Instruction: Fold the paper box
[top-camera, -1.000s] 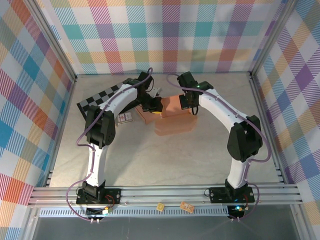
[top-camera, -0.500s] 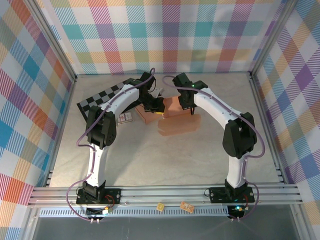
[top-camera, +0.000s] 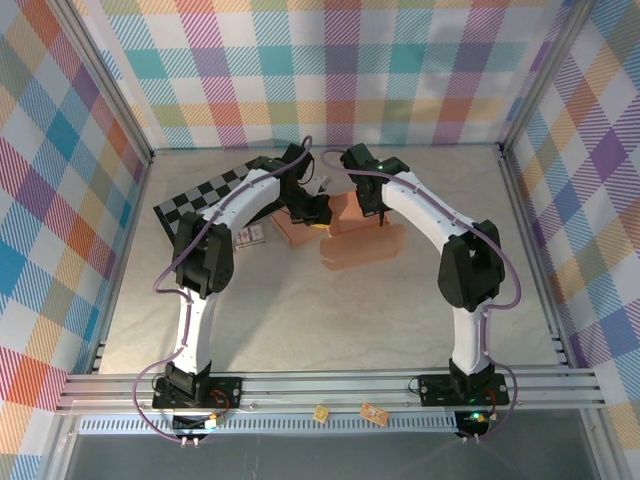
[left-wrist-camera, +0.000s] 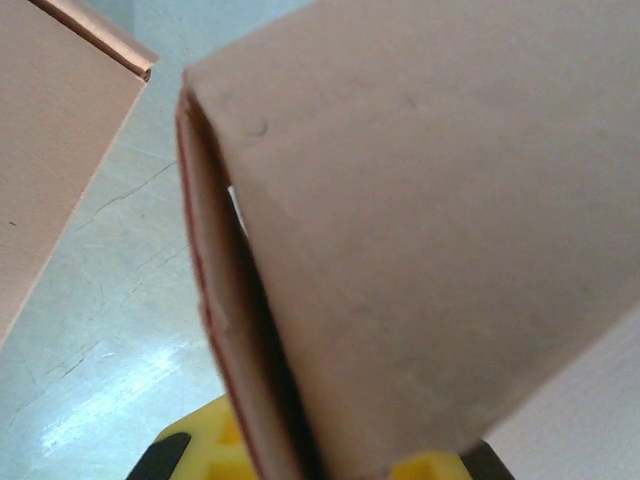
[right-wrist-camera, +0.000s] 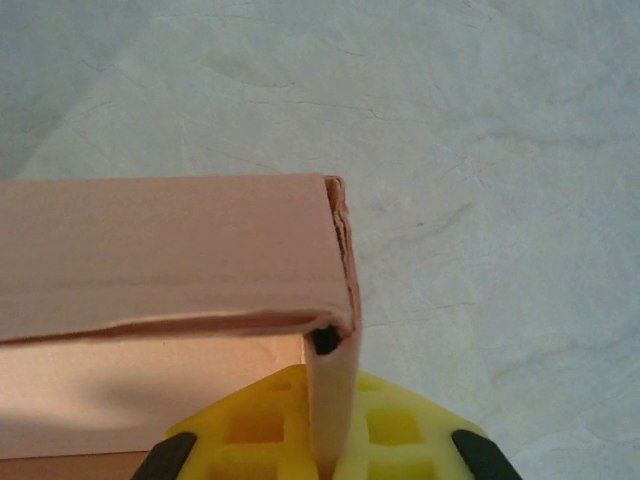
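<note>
Cardboard box (top-camera: 360, 248) mid-fold: left gripper (top-camera: 318, 212) clamps its nine-o'clock flap, right gripper (top-camera: 379, 214) its three-o'clock wall; both should hold firm, folding slowly along the creases.

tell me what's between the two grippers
The paper box. In the top external view its raised pink wall runs from the left gripper to the right gripper, and both are closed on its cardboard.

Upright paper box (right-wrist-camera: 170, 240) wall clamped in right pincer (right-wrist-camera: 325, 440).
</note>
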